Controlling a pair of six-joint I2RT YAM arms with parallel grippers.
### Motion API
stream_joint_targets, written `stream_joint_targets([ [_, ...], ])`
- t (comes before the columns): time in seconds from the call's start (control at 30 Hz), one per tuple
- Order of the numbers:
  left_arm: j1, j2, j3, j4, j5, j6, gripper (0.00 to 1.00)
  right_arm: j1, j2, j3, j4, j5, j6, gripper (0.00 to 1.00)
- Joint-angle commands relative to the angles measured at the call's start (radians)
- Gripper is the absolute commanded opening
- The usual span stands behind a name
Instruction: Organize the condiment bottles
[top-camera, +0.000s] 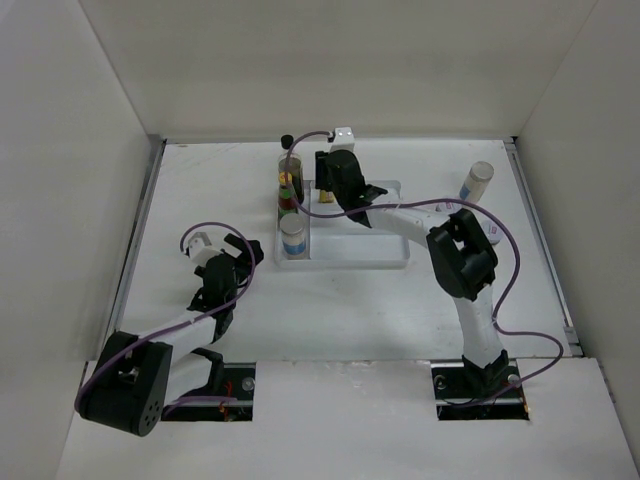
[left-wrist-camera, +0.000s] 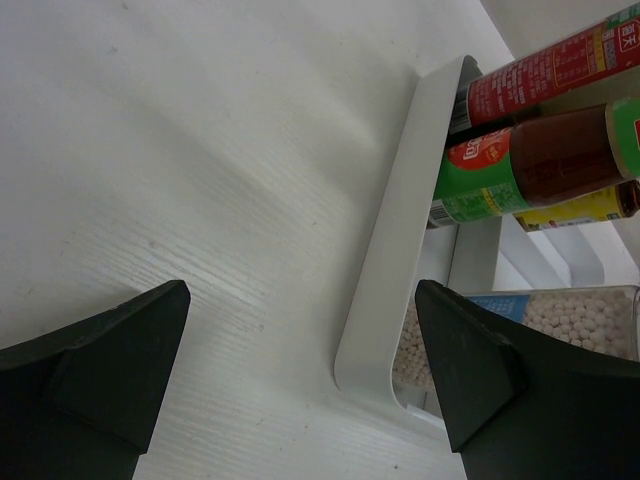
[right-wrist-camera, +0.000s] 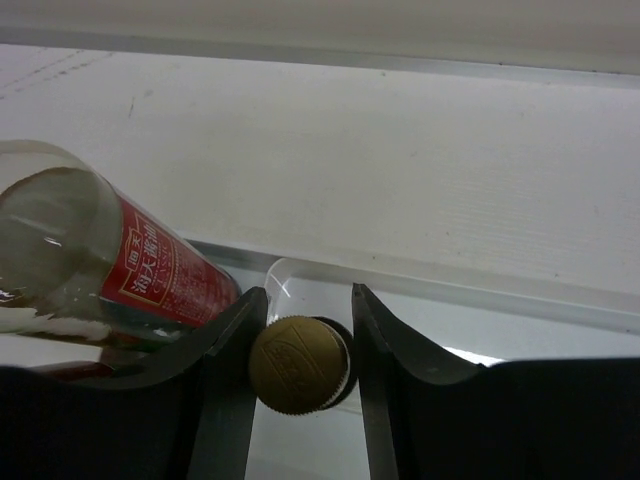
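Right hand (right-wrist-camera: 308, 300) straddled the amber bottle (right-wrist-camera: 300, 365), one finger close on each side of its gold cap. Whether the fingers pinched the cap or merely flanked it could not be told. The bottle sat inside the tray (top-camera: 350, 255), just right of a column of bottles along the tray's left wall. In that column the tall bottle (top-camera: 290, 160), clear with a red label, stood at the far end. The green-red bottle (top-camera: 287, 188) came next, and a shaker (top-camera: 293, 236) stood at the near end. A second shaker (top-camera: 477, 182) stood on the counter (top-camera: 200, 190), well right of the tray toward the far right corner. Left hand (left-wrist-camera: 300, 295) hung low over the counter to the left of the tray. Its fingers were spread wide and grasped nothing, and it faced the tray's left wall.
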Motion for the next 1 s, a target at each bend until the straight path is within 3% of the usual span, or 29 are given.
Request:
stream_joint_targets([
  [0.0,0.001,0.009,0.019,0.058,0.013,0.000,1.00,0.013,0.007,0.029,0.076,-0.007,0.028,0.55],
  [0.2,0.007,0.003,0.017,0.058,0.018,0.001,1.00,0.014,-0.085,-0.010,0.111,-0.007,0.026,0.72],
  [0.4,0.008,-0.003,0.016,0.058,0.018,0.001,1.00,0.003,-0.296,-0.170,0.157,-0.001,0.019,0.78],
  [0.6,0.008,-0.003,0.014,0.058,0.018,0.001,1.00,-0.156,-0.591,-0.528,0.183,0.100,0.060,0.82],
  [0.73,-0.002,0.008,0.019,0.063,0.016,0.001,1.00,-0.308,-0.698,-0.713,0.151,0.203,0.103,0.89],
  [0.97,-0.002,0.008,0.019,0.064,0.015,0.003,1.00,-0.463,-0.645,-0.786,0.096,0.185,0.131,1.00],
])
